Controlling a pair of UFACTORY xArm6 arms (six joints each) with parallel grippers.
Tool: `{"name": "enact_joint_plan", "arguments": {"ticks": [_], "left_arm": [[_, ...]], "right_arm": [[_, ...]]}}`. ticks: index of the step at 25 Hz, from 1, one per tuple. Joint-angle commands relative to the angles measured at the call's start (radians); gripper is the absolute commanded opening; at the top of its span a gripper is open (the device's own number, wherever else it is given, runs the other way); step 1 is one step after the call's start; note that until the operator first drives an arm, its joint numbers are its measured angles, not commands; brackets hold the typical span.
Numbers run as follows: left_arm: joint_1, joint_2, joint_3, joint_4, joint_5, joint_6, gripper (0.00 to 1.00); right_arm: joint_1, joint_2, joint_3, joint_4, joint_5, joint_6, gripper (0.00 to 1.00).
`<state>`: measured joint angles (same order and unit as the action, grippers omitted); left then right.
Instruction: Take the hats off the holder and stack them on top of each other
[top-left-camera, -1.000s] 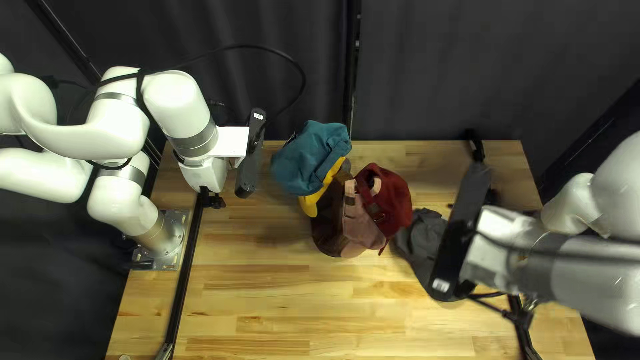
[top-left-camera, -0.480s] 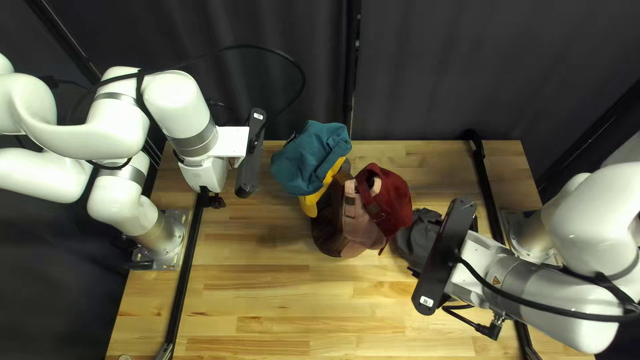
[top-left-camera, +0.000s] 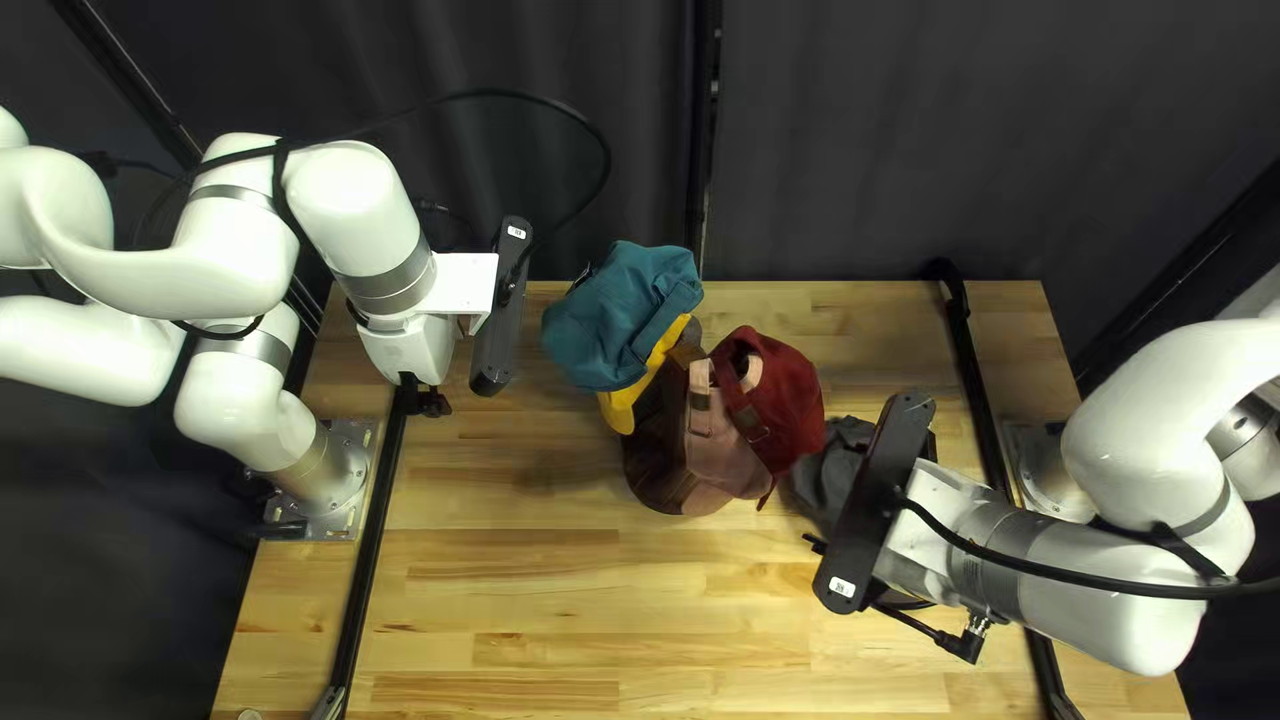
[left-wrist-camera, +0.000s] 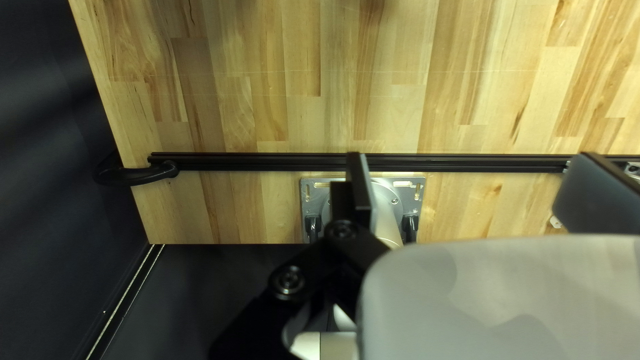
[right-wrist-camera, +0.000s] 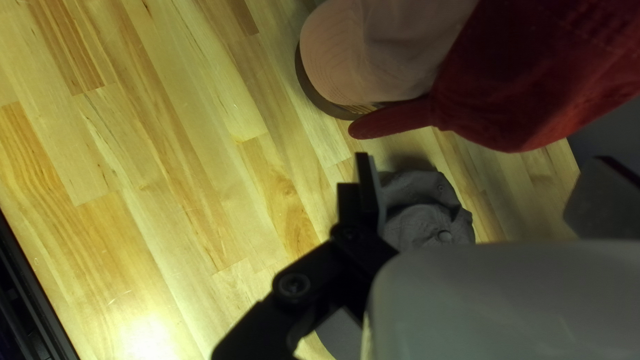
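Watched the right arm (top-left-camera: 1050, 570) sink and swing toward the table's near edge over the last second. Saw no shift in the left arm (top-left-camera: 250, 250) or in any hat.

Top left view: found the grey hat (top-left-camera: 835, 465) lying on the table (top-left-camera: 560, 600) just beside the cluster of hats, partly hidden behind the right wrist. Counted five more bunched together above it: the teal hat (top-left-camera: 615, 315) uppermost, the yellow hat (top-left-camera: 630, 400) under it, the brown hat (top-left-camera: 655, 455) and the pink hat (top-left-camera: 715, 455) lower down, and the red hat (top-left-camera: 785, 395) toward the right. Could not make out the holder itself beneath them.

Left wrist view: saw the left gripper (left-wrist-camera: 472, 165) spread wide and holding nothing, above bare wood and its own base plate (left-wrist-camera: 312, 192), well apart from every hat.

Right wrist view: saw the right gripper (right-wrist-camera: 480, 170) likewise spread wide and empty, poised over the grey hat (right-wrist-camera: 425, 215) with one finger at its edge. Could not tell whether that finger touched it. Noted the red hat (right-wrist-camera: 515, 75) and the pink hat (right-wrist-camera: 375, 50) just ahead.

Judged the task barely begun: one hat down as the foot of a stack, five left to lift off and pile onto it.
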<state>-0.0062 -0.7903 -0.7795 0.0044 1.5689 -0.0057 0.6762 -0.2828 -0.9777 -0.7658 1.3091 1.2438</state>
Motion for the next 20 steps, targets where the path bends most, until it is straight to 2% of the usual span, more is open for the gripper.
{"name": "enact_joint_plan", "arguments": {"ticks": [1, 6, 12, 20], "left_arm": [[0.0, 0.0, 0.0, 0.0, 0.0, 0.0, 1.0], [0.0, 0.0, 0.0, 0.0, 0.0, 0.0, 1.0], [0.0, 0.0, 0.0, 0.0, 0.0, 0.0, 1.0], [0.0, 0.0, 0.0, 0.0, 0.0, 0.0, 1.0]], "right_arm": [[-0.002, -0.022, 0.024, -0.016, -0.01, -0.01, 1.0], [-0.028, -0.076, 0.077, -0.046, -0.04, -0.055, 1.0], [-0.122, -0.179, 0.151, -0.03, -0.129, -0.144, 1.0], [-0.174, -0.185, 0.14, 0.031, -0.184, -0.189, 1.0]]}}
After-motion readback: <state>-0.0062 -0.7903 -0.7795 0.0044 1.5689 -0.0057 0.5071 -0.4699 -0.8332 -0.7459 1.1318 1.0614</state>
